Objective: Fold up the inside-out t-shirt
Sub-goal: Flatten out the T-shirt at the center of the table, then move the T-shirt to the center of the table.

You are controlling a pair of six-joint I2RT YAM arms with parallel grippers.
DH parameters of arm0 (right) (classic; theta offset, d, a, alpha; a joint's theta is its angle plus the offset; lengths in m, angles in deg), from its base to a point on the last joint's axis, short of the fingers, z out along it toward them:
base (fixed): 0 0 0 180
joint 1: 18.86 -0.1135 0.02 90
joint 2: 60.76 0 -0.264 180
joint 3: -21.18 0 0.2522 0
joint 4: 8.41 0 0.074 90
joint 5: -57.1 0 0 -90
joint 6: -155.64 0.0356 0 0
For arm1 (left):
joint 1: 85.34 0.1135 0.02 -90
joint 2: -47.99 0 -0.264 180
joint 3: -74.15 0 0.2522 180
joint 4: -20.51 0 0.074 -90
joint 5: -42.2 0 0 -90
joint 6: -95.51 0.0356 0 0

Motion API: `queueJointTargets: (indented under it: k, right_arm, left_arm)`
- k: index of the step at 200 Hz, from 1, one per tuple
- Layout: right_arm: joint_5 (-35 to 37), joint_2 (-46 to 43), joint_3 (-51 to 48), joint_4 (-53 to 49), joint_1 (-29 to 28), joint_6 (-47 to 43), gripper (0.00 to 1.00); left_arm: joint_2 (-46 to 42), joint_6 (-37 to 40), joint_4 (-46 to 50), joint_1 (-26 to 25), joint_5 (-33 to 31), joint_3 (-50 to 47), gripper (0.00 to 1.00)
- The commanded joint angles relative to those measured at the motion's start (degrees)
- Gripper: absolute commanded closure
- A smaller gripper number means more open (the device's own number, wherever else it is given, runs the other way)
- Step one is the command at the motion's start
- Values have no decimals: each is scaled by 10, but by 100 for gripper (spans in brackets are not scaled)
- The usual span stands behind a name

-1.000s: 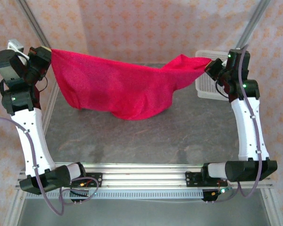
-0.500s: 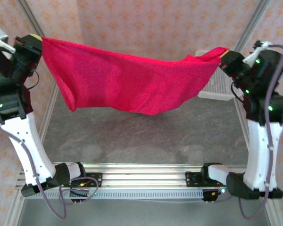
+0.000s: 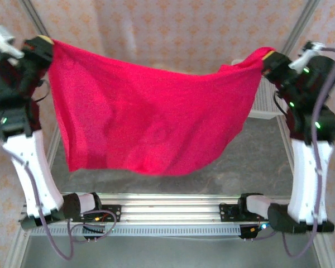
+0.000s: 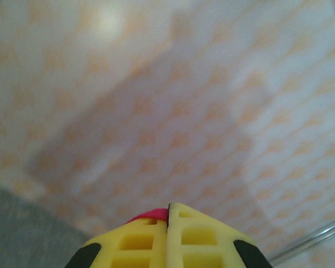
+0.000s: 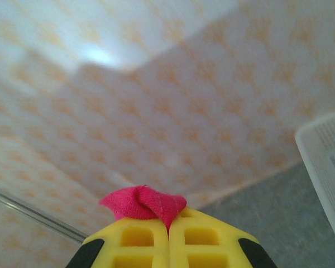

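Here, the bright crimson-red t-shirt of soft plain fabric (image 3: 151, 123) hangs spread in the air between the two arms, above the dark grey speckled table top (image 3: 251, 162). Its upper edge sags in a shallow curve from the far left to the far right. The cloth drops as a broad, creased sheet, longer on the left side than on the right. Whether its lower edge touches the table cannot be told.

The left gripper (image 3: 46, 42), with yellow fingers, is raised high at the far left and is clamped on the left top corner of the t-shirt. In the left wrist view the yellow fingertips (image 4: 181, 223) meet with no gap, and a thin sliver of red fabric shows just to the left of the seam.

The right gripper (image 3: 268, 56) is raised at the far right, closed on the right top corner. In the right wrist view a small bunched fold of red cloth sticks up from between its pressed-together yellow fingertips (image 5: 184, 223).

A white plastic mesh basket (image 3: 265, 103) stands on the table at the far right, partly behind the right arm. An orange-patterned pale backdrop (image 3: 173, 33) rises beyond the table.
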Motion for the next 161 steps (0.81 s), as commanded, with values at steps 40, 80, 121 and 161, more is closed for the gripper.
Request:
queueJointTargets:
  k: [40,80,121,161]
  right_arm:
    - [9,321,55,21,-33,-14,98]
    - [19,472,224,-157,-63,-49,57]
    - [28,301,-80,-36,-109,-26,54]
    - [28,175,-353,40,-159,-7,54]
  left_arm:
    - [310,93,13,-78,-92,-16,100]
    - [365,162,111,-113,-160,37,42]
    - [150,150,19,-214,-214,-276,44]
    - [3,55,-98,-299,-176,-559,44]
